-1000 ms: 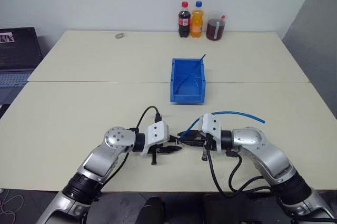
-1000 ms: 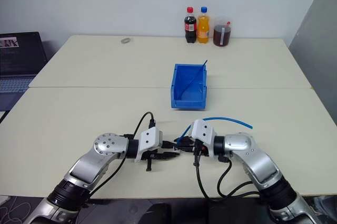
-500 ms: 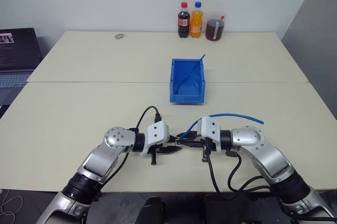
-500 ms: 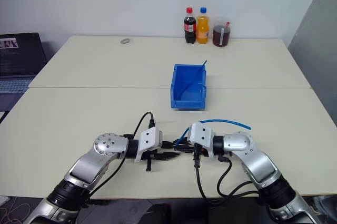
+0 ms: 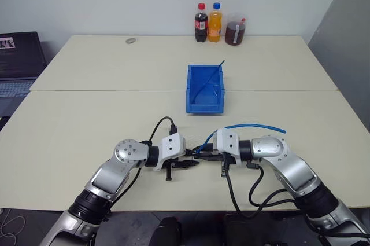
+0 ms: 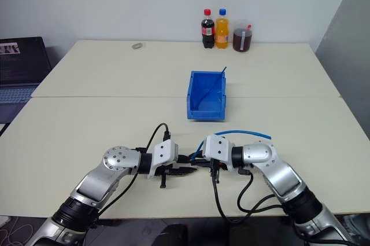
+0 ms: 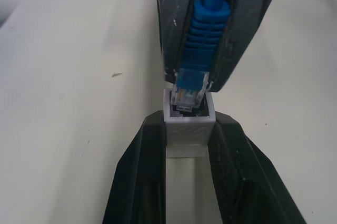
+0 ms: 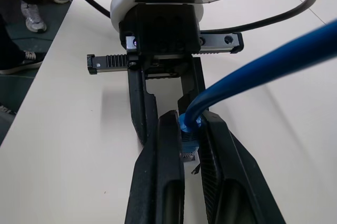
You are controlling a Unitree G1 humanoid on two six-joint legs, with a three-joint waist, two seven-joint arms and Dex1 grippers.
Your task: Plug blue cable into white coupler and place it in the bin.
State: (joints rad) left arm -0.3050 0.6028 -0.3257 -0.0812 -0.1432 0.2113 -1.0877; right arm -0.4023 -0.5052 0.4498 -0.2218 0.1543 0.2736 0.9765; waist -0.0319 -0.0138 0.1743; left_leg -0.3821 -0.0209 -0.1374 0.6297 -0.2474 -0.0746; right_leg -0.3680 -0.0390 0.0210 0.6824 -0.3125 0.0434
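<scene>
Scene: two grippers meet tip to tip low over the near half of a cream table (image 5: 87, 118).
Left gripper (image 7: 189, 129): clamped on the white coupler (image 7: 189, 124), socket opening facing the other arm.
Right gripper (image 8: 190, 129): closed on the ribbed boot of the blue cable (image 8: 263, 68) (fingers pinching just behind the plug).
Plug: the clear tip sits in the mouth of the coupler's socket in the left wrist view; whether it is fully seated cannot be told.
Cable run: from the right gripper it arcs up and out over the right forearm, its free end in the air (image 5: 282, 130).
Bin (image 5: 205, 104): bright blue, mid-table, well beyond the grippers, with a thin dark-blue strand (image 5: 213, 78) leaning inside it.
Far edge: a cola bottle (image 5: 201, 22), an orange bottle (image 5: 215, 22) and a jar of dark liquid (image 5: 235, 30) by the wall.
Left margin: a laptop (image 5: 20, 63) off the table's side.
</scene>
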